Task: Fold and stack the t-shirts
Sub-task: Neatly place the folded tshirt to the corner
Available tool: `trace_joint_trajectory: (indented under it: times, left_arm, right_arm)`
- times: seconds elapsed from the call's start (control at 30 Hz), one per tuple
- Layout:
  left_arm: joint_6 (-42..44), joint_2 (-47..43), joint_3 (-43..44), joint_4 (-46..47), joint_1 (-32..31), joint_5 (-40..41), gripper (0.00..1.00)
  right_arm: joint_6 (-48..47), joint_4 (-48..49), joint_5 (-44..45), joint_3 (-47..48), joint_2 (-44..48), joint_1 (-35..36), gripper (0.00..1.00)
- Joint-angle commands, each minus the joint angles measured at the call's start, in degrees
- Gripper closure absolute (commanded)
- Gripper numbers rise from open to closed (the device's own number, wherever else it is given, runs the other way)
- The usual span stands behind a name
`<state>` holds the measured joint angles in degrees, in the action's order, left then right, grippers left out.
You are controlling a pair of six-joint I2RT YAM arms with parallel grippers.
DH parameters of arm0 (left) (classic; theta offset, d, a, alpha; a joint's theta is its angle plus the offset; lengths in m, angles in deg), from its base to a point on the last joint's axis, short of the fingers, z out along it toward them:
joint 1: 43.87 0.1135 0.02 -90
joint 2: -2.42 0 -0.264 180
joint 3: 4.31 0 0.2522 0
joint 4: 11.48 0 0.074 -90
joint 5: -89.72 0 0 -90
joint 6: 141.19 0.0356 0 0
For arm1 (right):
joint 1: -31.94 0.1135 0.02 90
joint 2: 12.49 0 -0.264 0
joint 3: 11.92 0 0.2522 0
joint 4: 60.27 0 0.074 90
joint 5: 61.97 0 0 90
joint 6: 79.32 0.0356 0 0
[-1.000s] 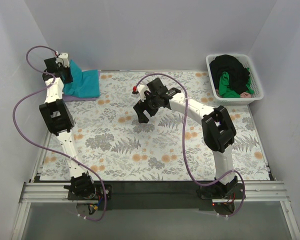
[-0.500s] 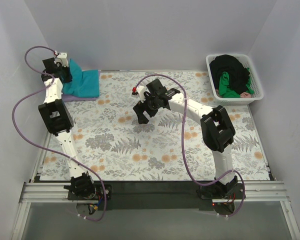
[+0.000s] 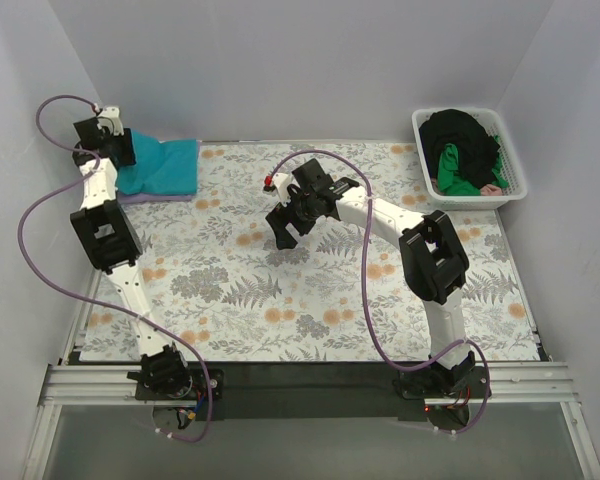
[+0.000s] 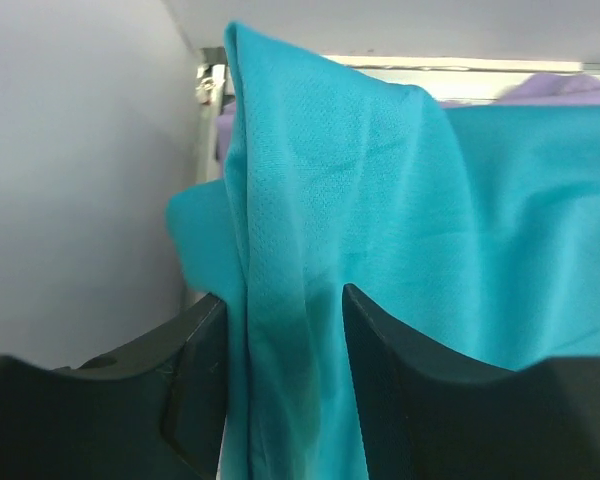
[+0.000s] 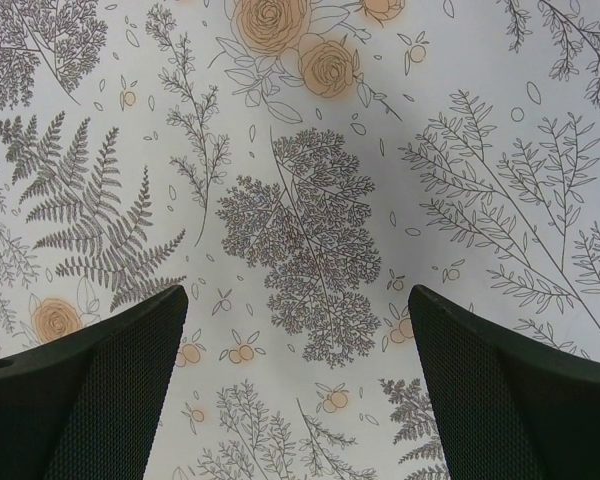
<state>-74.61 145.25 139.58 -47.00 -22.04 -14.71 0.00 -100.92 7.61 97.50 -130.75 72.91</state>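
Observation:
A teal t-shirt [image 3: 165,165] lies folded at the table's back left corner, on top of a lavender t-shirt [image 3: 145,199] that shows only as a thin edge. My left gripper [image 3: 118,150] hovers at the teal shirt's left end. In the left wrist view its jaws [image 4: 283,340] stand apart, with a raised fold of the teal shirt [image 4: 380,200] loose between them and the lavender t-shirt [image 4: 560,88] showing behind. My right gripper [image 3: 285,228] hangs wide open over the middle of the cloth, with nothing between its fingers [image 5: 298,330].
A white basket [image 3: 475,199] at the back right holds a black t-shirt [image 3: 462,132] and a green t-shirt [image 3: 454,172]. The floral table cloth [image 3: 310,290] covers the table. Grey walls stand close on the left, back and right.
My left jaws have parted from their pinch on the teal shirt. The left wrist has shifted left toward the wall, and the teal shirt now lies flatter. The right arm has hardly moved.

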Motion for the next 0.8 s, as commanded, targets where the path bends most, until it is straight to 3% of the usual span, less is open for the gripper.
trace_joint_trajectory:
  times: [0.0,0.37,0.67,0.7,0.77]
  left_arm:
    - [-0.2,-4.6,1.8,1.2,1.1,1.9,0.56]
    - [-2.6,-8.4,2.5,2.5,2.3,2.0,0.47]
    - [-10.2,-12.0,-5.1,2.2,2.8,-8.1,0.46]
    - [-11.1,-12.5,-5.6,1.9,2.8,-8.9,0.41]
    - [-13.4,-14.6,-6.7,-0.3,2.8,-14.5,0.02]
  right_arm:
    - [0.4,0.2,-1.5,0.1,0.7,0.4,0.02]
    - [0.6,0.1,-2.5,0.4,0.7,0.4,0.02]
    - [0.5,-0.3,-2.6,0.5,1.2,0.3,0.02]
    - [0.5,-0.4,-2.5,0.7,1.4,0.3,0.02]
    - [0.3,-0.7,-2.3,0.8,2.6,0.0,0.02]
